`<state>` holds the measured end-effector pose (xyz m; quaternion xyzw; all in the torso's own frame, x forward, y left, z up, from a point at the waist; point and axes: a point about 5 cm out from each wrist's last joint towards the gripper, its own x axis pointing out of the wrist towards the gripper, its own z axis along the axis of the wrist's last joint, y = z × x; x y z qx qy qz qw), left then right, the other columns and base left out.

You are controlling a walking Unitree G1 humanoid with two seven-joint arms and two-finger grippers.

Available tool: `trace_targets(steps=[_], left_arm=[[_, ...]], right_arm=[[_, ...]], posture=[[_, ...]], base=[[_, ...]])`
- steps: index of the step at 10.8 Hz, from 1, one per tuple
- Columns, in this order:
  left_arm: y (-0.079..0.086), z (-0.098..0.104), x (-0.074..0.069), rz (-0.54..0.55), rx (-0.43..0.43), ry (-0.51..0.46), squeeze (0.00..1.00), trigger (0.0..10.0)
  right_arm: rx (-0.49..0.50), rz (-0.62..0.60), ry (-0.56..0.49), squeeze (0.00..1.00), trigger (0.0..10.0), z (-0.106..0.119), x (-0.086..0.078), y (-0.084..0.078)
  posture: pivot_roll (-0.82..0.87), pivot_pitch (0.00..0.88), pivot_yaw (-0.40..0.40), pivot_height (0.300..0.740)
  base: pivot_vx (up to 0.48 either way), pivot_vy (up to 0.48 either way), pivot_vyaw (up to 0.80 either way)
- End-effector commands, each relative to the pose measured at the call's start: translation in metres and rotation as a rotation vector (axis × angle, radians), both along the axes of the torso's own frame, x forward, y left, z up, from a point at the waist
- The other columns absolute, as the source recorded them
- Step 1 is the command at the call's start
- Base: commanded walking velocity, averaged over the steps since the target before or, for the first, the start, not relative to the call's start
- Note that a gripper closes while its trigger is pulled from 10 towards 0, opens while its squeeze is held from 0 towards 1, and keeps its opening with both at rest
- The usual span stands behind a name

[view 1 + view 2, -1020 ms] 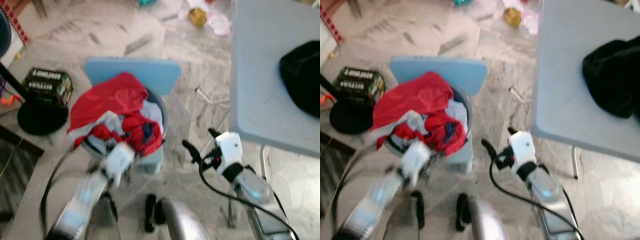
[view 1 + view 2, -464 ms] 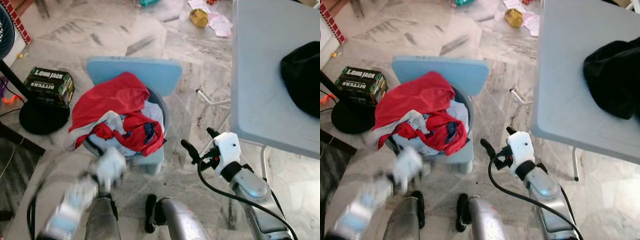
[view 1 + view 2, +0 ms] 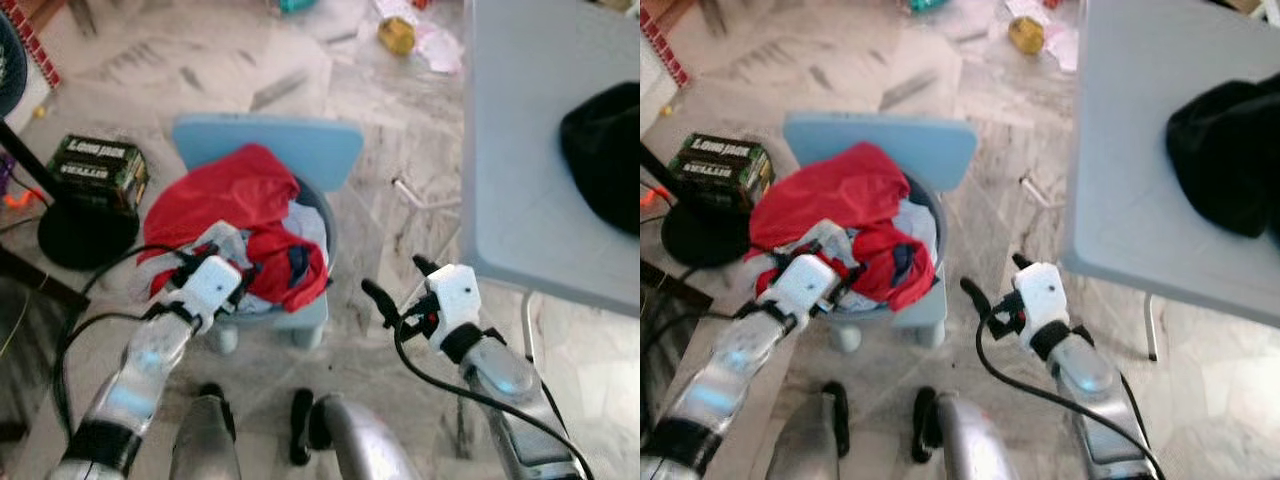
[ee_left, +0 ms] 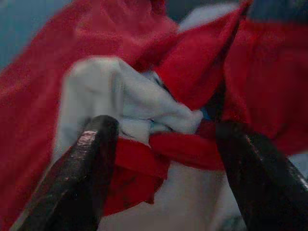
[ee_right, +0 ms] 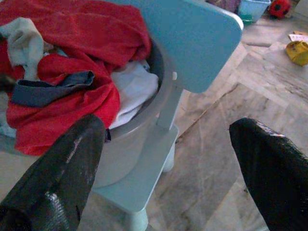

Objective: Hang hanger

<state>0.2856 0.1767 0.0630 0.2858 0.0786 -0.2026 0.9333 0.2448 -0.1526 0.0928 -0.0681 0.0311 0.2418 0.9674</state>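
While spread wide, left pincer [image 4: 159,159] noses into red clothes [image 3: 225,195] heaped in grey basket [image 3: 322,225] on blue chair [image 3: 300,145], centre-left (hanger impossible to tell). Right pincer [image 3: 392,283] open too, lower centre, beside bench [image 3: 510,140].

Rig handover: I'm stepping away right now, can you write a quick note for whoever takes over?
Left gripper: jaws open, right at the clothes heaped in the basin on the blue chair; nothing gripped yet.
Right gripper: jaws open, empty, hovering over the floor between the chair and the grey table.
A dark garment lies on the table. I cannot make out a hanger or a rail.
Done: the left arm has reached the pile.
Left: probably pick a garment, find a hanger, hang it.
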Motion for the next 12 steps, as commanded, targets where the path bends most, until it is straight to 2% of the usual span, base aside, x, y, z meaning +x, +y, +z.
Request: trace_targets(steps=[1,2,4,5,6,7,8,9,11,12], left_arm=[[-0.002,-0.020,-0.006,-0.013,0.041,0.104,0.00,10.0],[-0.002,-0.033,-0.007,-0.021,0.053,0.184,0.00,10.0],[0.015,-0.058,-0.017,0.025,0.100,0.353,0.00,10.0],[0.025,-0.063,-0.022,0.074,0.094,0.374,0.00,10.0],[0.037,-0.068,-0.035,0.112,0.103,0.402,0.00,10.0],[0.044,-0.069,-0.041,0.160,0.085,0.382,0.00,10.0],[0.045,-0.059,-0.041,0.217,0.029,0.279,1.00,10.0],[0.043,-0.040,-0.038,0.255,-0.024,0.123,1.00,10.0],[0.047,-0.026,-0.029,0.330,-0.004,0.005,1.00,10.0],[0.052,-0.023,-0.025,0.361,0.011,-0.005,1.00,10.0]], right_arm=[[-0.013,-0.002,0.020,0.00,10.0,-0.005,-0.003,-0.003],[-0.012,-0.002,0.019,0.00,10.0,-0.005,-0.004,-0.002],[-0.013,-0.008,0.018,0.00,10.0,-0.005,-0.005,-0.002],[-0.012,-0.009,0.019,0.00,10.0,-0.006,-0.005,-0.002],[-0.010,-0.006,0.020,0.00,10.0,-0.006,-0.005,-0.001],[-0.006,-0.001,0.021,0.00,10.0,-0.007,-0.003,0.002],[-0.004,0.006,0.021,0.00,10.0,-0.008,-0.003,0.004],[-0.002,0.010,0.022,0.00,10.0,-0.008,-0.003,0.004],[-0.004,0.012,0.019,0.00,10.0,-0.008,-0.002,0.005],[-0.007,0.005,0.017,0.00,10.0,-0.008,-0.002,0.003]], posture=[[-0.04,0.235,-0.163,0.740],[-0.05,0.235,-0.163,0.740],[-0.05,0.234,-0.157,0.740],[-0.05,0.234,-0.156,0.740],[-0.05,0.234,-0.156,0.740],[-0.03,0.239,-0.155,0.740],[-0.01,0.240,-0.155,0.740],[-0.01,0.241,-0.156,0.740],[-0.01,0.242,-0.156,0.740],[-0.01,0.242,-0.155,0.740]], base=[[0.000,0.000,0.00],[0.000,0.000,0.00],[0.000,0.000,0.00],[0.000,0.000,0.00],[0.000,0.000,0.00],[0.000,0.000,0.00],[0.000,0.000,0.00],[0.000,0.000,0.00],[0.000,0.000,0.00],[0.000,0.000,0.00]])
